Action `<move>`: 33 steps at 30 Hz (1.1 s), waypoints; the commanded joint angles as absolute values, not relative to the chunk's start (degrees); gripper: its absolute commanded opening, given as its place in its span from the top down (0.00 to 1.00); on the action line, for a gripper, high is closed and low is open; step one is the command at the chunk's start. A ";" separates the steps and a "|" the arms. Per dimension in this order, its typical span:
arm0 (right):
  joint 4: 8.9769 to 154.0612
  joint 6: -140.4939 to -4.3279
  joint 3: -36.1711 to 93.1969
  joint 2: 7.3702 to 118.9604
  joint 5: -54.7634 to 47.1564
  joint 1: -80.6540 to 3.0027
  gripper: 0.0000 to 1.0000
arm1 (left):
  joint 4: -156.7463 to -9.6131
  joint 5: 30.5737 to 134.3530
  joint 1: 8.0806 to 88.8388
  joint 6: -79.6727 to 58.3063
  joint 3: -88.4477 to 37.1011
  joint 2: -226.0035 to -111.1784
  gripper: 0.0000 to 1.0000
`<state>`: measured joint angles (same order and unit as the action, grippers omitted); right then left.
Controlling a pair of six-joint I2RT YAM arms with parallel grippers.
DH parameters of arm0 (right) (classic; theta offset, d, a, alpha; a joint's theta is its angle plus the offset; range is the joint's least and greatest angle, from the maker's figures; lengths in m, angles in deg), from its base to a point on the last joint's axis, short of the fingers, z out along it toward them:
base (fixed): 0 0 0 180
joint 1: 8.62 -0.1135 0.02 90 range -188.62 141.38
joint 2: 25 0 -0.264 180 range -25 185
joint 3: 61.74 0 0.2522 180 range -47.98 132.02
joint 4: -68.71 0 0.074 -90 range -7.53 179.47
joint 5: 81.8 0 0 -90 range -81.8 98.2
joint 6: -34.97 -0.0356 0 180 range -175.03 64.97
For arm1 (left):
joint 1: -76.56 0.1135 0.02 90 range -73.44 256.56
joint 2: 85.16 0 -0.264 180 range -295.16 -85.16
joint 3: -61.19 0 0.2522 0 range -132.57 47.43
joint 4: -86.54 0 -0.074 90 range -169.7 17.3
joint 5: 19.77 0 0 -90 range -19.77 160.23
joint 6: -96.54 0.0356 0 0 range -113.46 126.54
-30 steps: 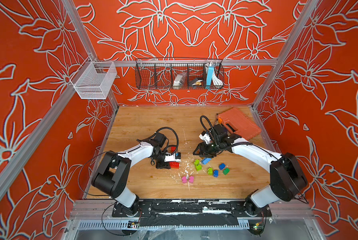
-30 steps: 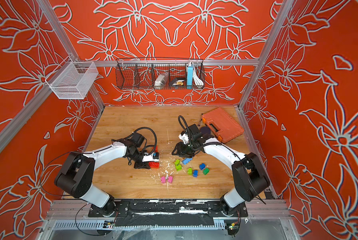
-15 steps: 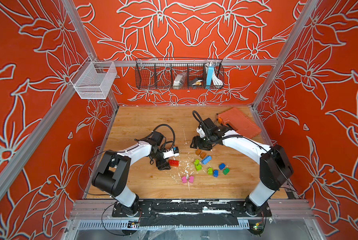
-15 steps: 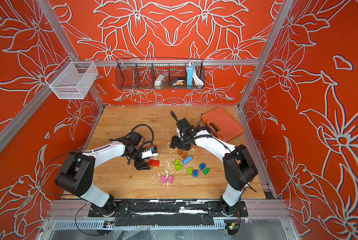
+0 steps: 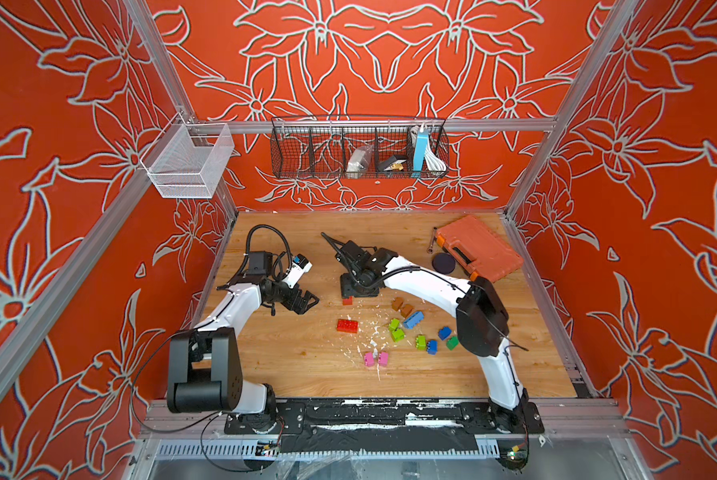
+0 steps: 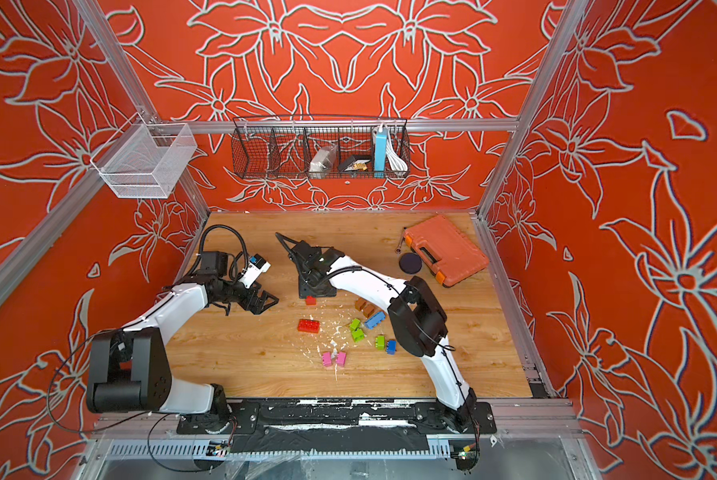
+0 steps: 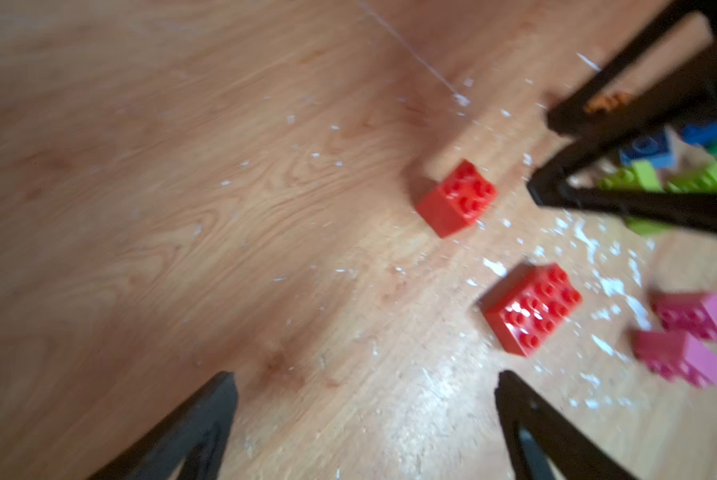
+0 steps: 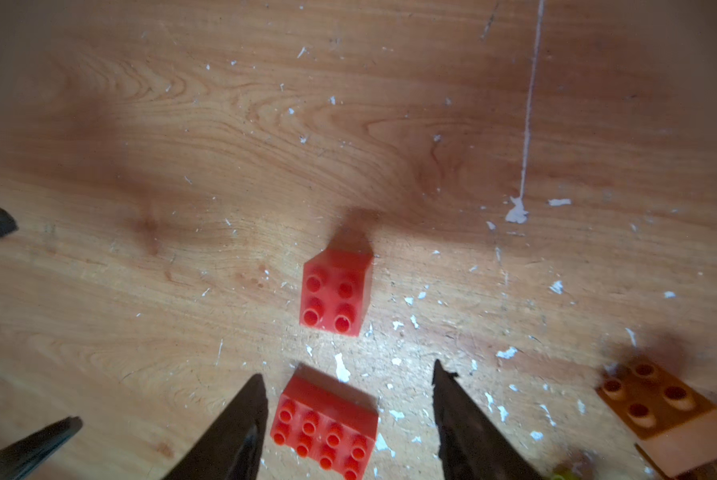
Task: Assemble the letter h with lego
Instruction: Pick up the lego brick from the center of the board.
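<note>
Right wrist view | right gripper (image 8: 348,374) part-open, holding nothing, I judge | small red brick (image 8: 336,291) just beyond its tips, mid wooden table (image 8: 140,124) | long red brick (image 8: 325,428) nearer front edge, long axis along it | left gripper (image 5: 305,301) wide open, empty, farther off.

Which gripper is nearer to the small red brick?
Right. The right gripper hangs close above the small red brick; the left gripper sits off to its side, clearly apart.

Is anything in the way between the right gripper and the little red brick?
Nothing visible. The right gripper hangs open near the little red brick, only bare wooden table between them. The long red brick lies apart from it.
</note>
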<state>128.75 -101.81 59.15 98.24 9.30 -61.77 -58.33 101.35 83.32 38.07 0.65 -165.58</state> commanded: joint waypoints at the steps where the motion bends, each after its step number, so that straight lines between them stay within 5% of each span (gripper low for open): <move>1: 134.05 -101.22 63.95 101.63 16.17 -62.97 0.36 | -71.54 88.18 84.05 25.72 3.39 -163.13 0.01; 10: 139.77 -100.71 74.02 110.38 19.40 -63.99 0.47 | -76.07 66.29 85.06 17.61 3.50 -165.04 0.01; 23: 138.31 -103.38 74.72 112.34 17.48 -63.83 0.71 | -73.41 71.81 85.60 16.99 2.98 -164.50 0.01; 33: 137.47 -95.30 70.48 104.90 13.82 -64.16 0.72 | -73.18 71.03 85.62 17.96 3.21 -164.62 0.01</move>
<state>137.41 -98.90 72.22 109.56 14.68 -63.80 -73.74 71.18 85.36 18.04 3.40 -164.40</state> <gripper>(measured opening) 0.331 0.992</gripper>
